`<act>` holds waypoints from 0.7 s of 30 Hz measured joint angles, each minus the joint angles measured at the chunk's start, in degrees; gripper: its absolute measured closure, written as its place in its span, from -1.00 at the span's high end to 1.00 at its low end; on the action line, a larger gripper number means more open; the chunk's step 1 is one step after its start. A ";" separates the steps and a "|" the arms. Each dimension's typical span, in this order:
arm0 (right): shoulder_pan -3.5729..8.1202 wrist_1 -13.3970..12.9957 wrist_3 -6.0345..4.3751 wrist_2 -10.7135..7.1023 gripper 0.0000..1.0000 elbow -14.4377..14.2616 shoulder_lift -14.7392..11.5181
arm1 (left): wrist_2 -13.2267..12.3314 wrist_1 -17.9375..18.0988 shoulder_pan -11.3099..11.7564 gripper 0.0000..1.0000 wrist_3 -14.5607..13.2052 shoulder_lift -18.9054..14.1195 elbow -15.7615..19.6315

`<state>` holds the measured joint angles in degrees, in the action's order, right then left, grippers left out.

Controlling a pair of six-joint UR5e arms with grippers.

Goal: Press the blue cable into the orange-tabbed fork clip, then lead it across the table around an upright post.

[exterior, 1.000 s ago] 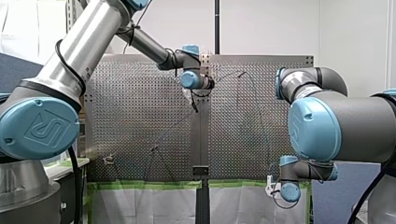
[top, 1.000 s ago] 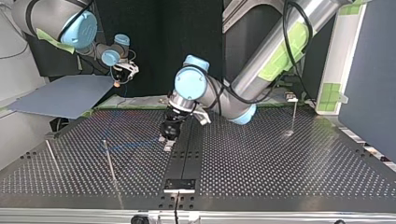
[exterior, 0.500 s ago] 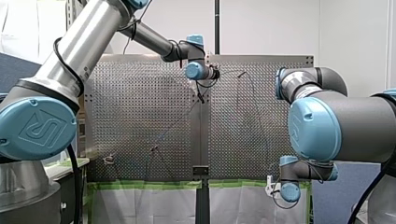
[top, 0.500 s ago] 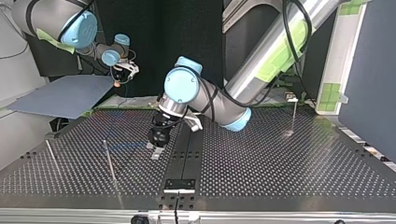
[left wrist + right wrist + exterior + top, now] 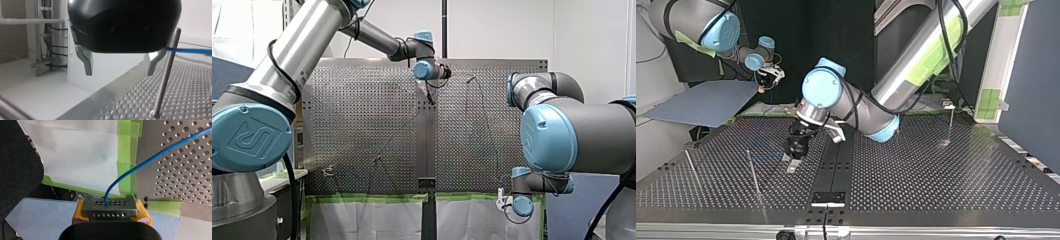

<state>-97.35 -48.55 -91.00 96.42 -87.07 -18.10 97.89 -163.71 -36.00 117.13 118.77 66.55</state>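
Right end effector (image 5: 110, 206) clenches the limp blue cable (image 5: 135, 168); left end effector (image 5: 119, 72), released, might pinch it near the post (image 5: 165, 77).

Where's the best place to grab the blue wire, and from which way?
Probably the straight stretch of blue cable beside the upright post, taken from above with a finger on each side. It runs straight and level above the table there, so fingers can straddle it.

Front & top cams face each other across, prob., same table (image 5: 936, 170).
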 joint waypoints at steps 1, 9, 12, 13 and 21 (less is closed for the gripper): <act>-0.02 0.01 -0.02 0.00 -1.00 0.00 0.01 | 0.19 -0.38 -0.39 1.00 -0.43 -0.03 -0.09; -0.02 0.15 -0.07 -0.16 -1.00 0.00 0.01 | 1.90 -4.75 -3.25 1.00 -4.92 -1.65 -0.28; -0.01 0.24 -0.07 -0.17 -1.00 0.00 0.02 | 2.03 -6.36 -4.04 1.00 -6.30 -2.05 -0.29; -0.01 0.26 -0.07 -0.17 -1.00 0.00 0.02 | 2.04 -6.71 -4.24 1.00 -6.52 -2.10 -0.29; -0.01 0.37 -0.07 -0.30 -1.00 0.00 0.02 | 2.36 -8.54 -5.11 1.00 -6.19 -2.16 -0.30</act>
<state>-97.36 -48.18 -91.07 96.12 -87.07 -18.08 100.26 -172.25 -41.11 110.94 116.62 66.25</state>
